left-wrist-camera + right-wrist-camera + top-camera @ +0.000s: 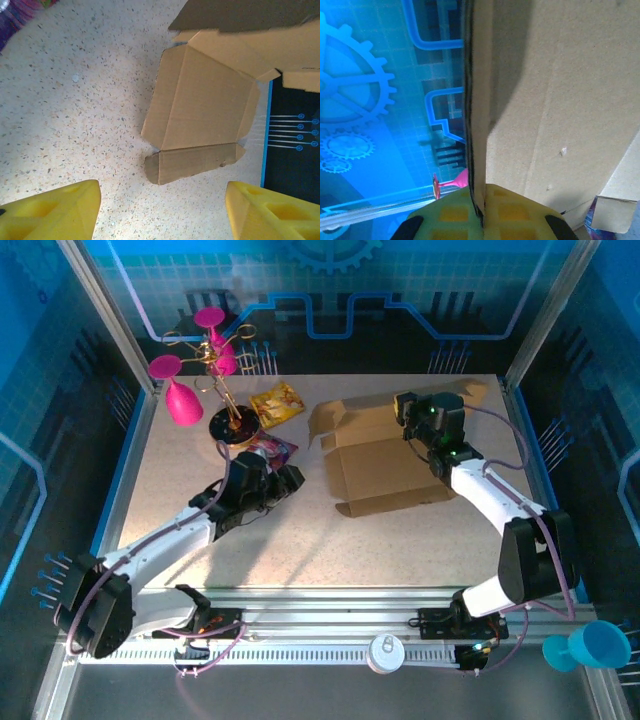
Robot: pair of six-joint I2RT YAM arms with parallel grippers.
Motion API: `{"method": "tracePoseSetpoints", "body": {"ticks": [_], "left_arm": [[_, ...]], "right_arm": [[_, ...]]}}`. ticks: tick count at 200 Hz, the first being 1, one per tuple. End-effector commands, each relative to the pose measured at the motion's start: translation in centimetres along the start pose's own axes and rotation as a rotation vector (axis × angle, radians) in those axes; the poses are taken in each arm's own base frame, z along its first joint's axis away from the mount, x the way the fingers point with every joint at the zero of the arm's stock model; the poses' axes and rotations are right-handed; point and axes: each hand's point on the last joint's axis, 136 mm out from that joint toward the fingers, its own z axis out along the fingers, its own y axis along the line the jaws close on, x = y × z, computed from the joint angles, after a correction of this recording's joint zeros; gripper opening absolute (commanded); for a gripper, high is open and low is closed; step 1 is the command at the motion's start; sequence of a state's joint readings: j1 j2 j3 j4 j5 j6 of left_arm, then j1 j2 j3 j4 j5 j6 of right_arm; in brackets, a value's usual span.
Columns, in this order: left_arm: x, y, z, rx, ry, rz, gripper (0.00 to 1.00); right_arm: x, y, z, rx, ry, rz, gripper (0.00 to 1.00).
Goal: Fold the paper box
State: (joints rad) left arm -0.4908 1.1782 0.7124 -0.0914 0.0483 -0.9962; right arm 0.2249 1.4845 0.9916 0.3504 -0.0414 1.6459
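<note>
Paper box (385, 455) flap pinched in right gripper (480, 212); left gripper (162, 212) open (purple packet (275, 451) beside it).

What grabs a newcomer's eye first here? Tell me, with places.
The brown paper box lies half-unfolded right of centre, one flap edge pinched in the shut right hand. The left hand hovers open over the speckled tabletop to the box's left. At far left, bright pink goblets cluster around a gold stand.
</note>
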Motion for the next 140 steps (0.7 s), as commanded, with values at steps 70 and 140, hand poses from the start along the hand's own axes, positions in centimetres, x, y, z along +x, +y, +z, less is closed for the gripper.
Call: {"method": "tracePoseSetpoints", "body": {"ticks": [70, 140], "left_arm": [[-6.7, -3.7, -1.4, 0.043, -0.092, 0.031, 0.56], [-6.9, -4.1, 2.8, 0.007, 0.007, 0.094, 0.45]], "right_arm": [[-0.3, -2.8, -0.4, 0.043, 0.074, -0.07, 0.0], [0.3, -4.7, -0.1, 0.064, 0.116, -0.126, 0.0]]}}
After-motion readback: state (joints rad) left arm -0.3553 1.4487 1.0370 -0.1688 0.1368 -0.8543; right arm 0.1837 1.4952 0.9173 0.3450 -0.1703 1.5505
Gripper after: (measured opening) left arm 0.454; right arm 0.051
